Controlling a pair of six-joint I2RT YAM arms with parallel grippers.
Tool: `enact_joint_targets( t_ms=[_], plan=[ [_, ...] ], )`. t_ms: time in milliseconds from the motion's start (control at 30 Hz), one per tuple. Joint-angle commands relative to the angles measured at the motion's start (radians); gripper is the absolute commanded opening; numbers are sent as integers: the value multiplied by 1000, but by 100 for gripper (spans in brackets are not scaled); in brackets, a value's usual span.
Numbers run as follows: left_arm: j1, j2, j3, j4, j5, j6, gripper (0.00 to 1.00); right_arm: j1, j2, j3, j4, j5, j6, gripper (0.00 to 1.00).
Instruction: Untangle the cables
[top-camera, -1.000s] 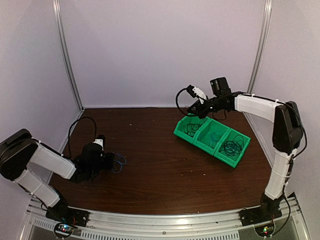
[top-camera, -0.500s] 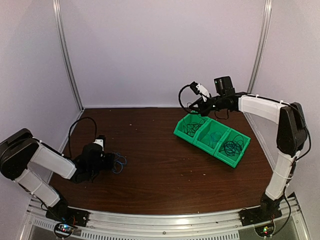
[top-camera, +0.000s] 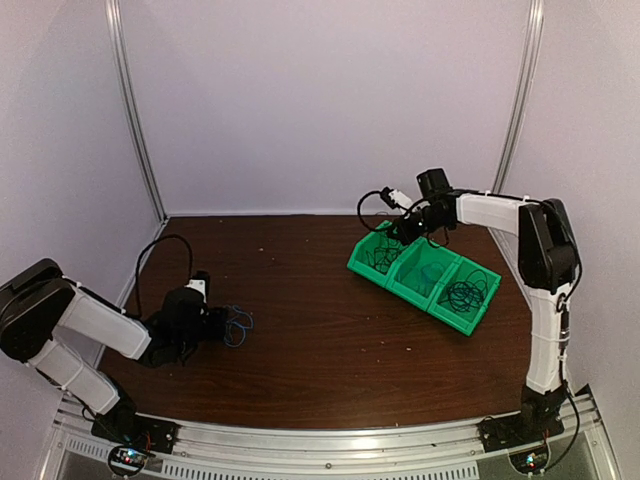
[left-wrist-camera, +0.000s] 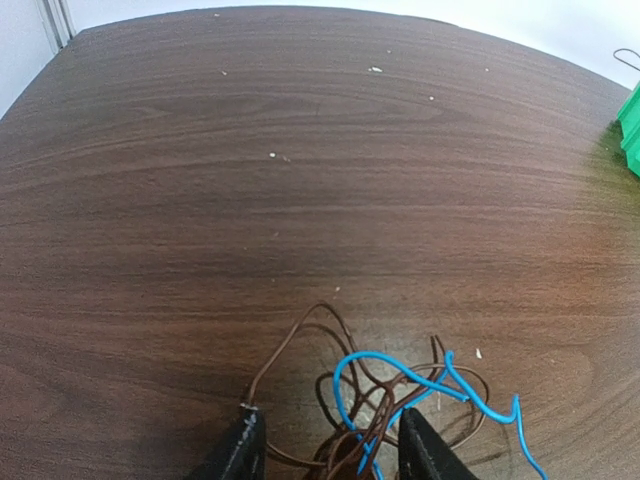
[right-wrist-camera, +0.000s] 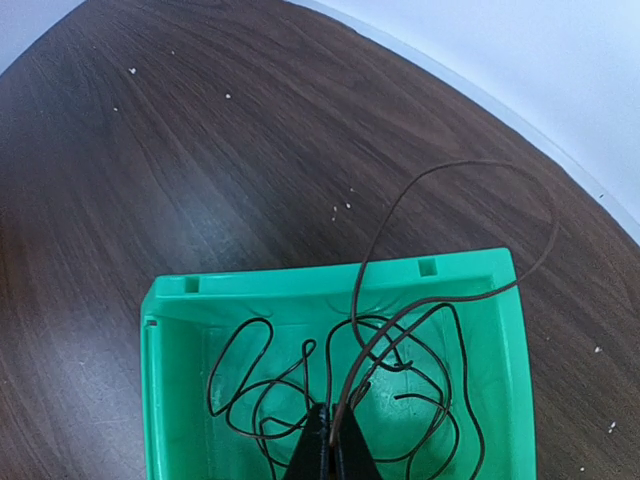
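On the table at the left lies a tangle of cables (top-camera: 238, 322), thin brown strands (left-wrist-camera: 289, 339) knotted with a bright blue one (left-wrist-camera: 380, 356). My left gripper (top-camera: 215, 322) (left-wrist-camera: 335, 455) rests low at it, open, its jaws apart either side of the knot. My right gripper (top-camera: 398, 228) (right-wrist-camera: 335, 440) hangs over the left compartment of the green bin (top-camera: 372, 268) (right-wrist-camera: 300, 285), shut on a brown cable (right-wrist-camera: 401, 316). That cable loops up and out past the bin's far rim (top-camera: 365, 205). Below it, dark cables (right-wrist-camera: 462, 340) lie coiled in the compartment.
The green bin has three compartments; the middle one (top-camera: 430, 270) holds bluish cable and the right one (top-camera: 465, 293) a dark coil. A corner of the bin shows at the right edge of the left wrist view (left-wrist-camera: 632, 130). White walls and metal posts (top-camera: 135, 120) enclose the table.
My right gripper, still shut on the brown cable, has come down and closer over the bin's left compartment. The left arm and its tangle have not moved.
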Motion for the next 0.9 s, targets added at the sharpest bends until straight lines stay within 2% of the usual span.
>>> enact_joint_targets(
  t_ms=[0, 267, 633, 867],
  plan=[
    [7, -23, 24, -1, 0, 9, 46, 13, 46, 64, -80, 89, 0, 0],
    [7, -97, 33, -45, -19, 45, 51, 37, -2, 20, -112, 189, -18, 0],
    [7, -112, 44, -44, -34, 47, 52, 104, -239, -106, -155, 105, -45, 0],
    [7, -82, 38, -13, -17, 23, 52, 102, -225, -88, -255, 132, -63, 0]
  ],
)
